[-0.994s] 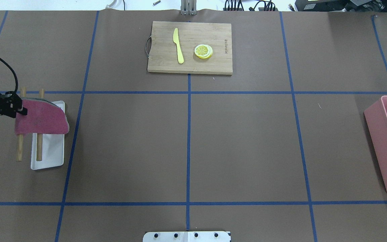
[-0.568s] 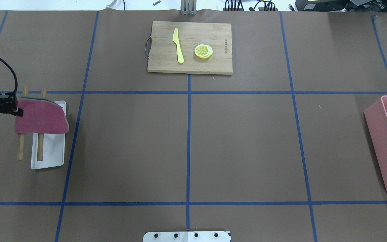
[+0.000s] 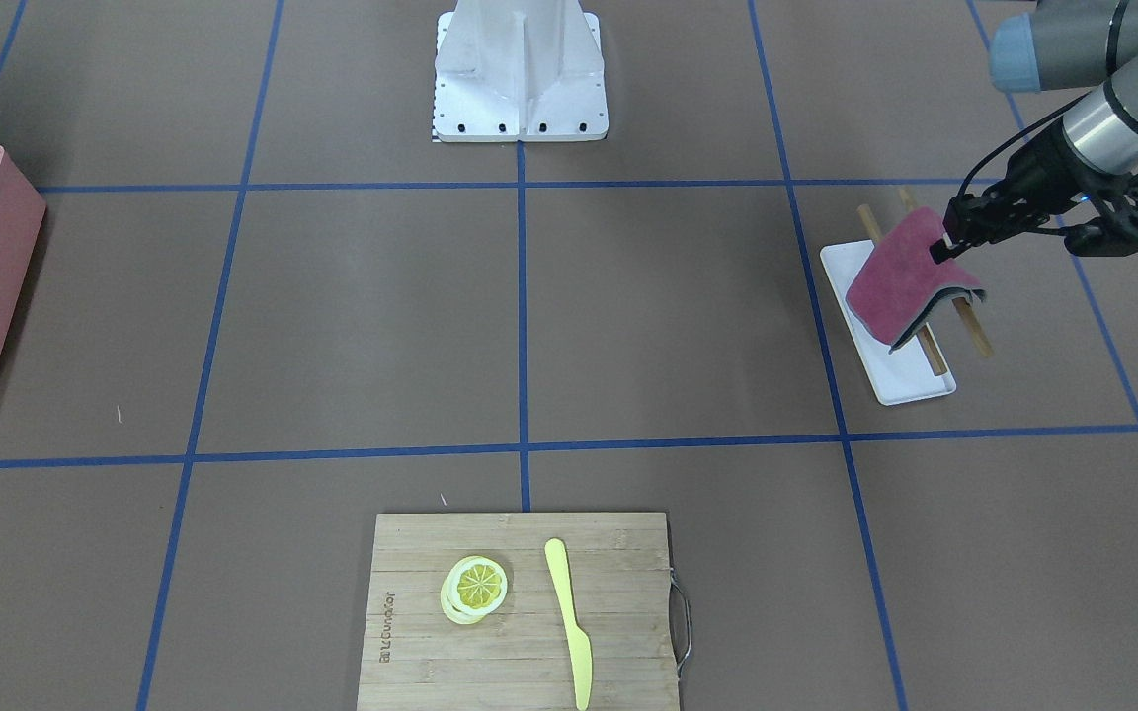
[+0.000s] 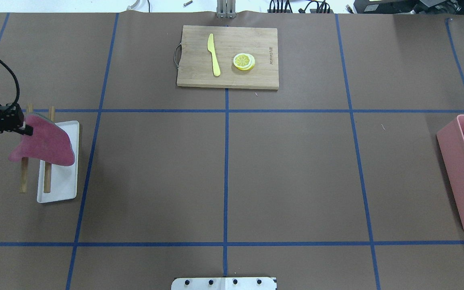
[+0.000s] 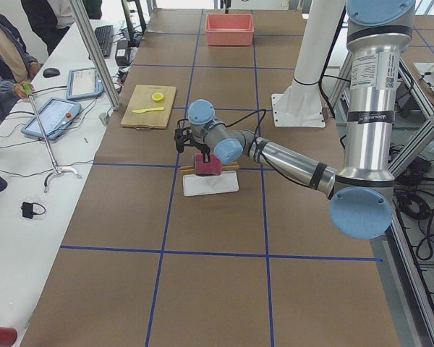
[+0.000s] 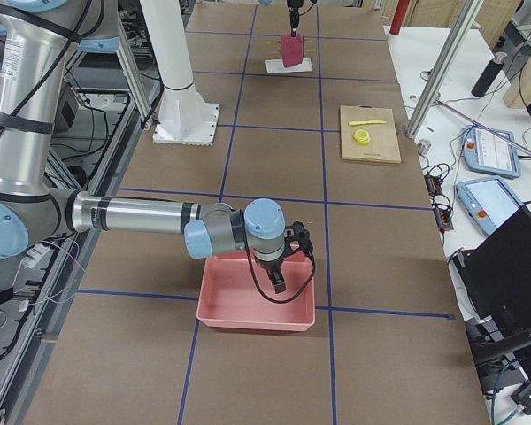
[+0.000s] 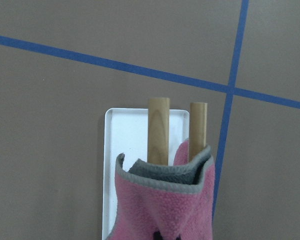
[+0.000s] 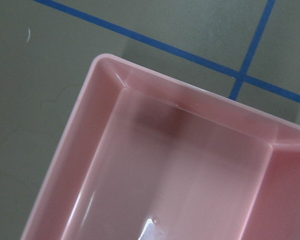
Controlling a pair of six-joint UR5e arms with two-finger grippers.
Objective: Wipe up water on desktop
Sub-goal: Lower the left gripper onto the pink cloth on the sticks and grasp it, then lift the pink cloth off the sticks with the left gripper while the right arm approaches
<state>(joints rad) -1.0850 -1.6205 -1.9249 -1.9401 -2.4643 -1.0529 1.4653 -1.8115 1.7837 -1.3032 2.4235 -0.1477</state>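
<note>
The matte brown bench [image 4: 288, 173], gridded with thin blue tape, spans every view beneath both arms. Over the pink bin [image 6: 214, 310] hangs the right claw [image 6: 277, 282]; its state I cannot tell. The left claw [image 3: 945, 246] pinches a pink cloth [image 3: 900, 281] above the white tray [image 3: 900, 390].

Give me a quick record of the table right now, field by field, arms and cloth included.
left gripper: shut on the cloth
cloth: pink, hanging over the tray and sticks
tray: white, on the desktop
sticks: two, wooden, under the cloth
right gripper: above the bin, jaws unclear
bin: pink
cutting board: holds knife and lemon slices
water: none visible
</note>
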